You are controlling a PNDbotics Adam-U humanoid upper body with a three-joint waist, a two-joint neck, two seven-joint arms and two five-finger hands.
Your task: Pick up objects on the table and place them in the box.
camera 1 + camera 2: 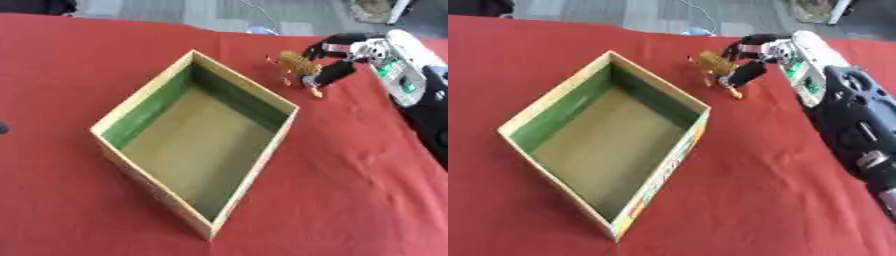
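A small orange and tan toy animal (296,66) stands on the red tablecloth just past the box's far right corner. My right hand (337,57) reaches in from the right, its black fingers and thumb spread open on either side of the toy's back end. The open cardboard box (115,116), green on its inner walls and brown on its floor, lies empty in the middle of the table, turned like a diamond. My left hand shows in neither view.
The red cloth (350,190) covers the whole table. My right forearm (846,120) runs down the right side. A small pale blue thing (260,30) lies at the table's far edge. Grey floor lies beyond.
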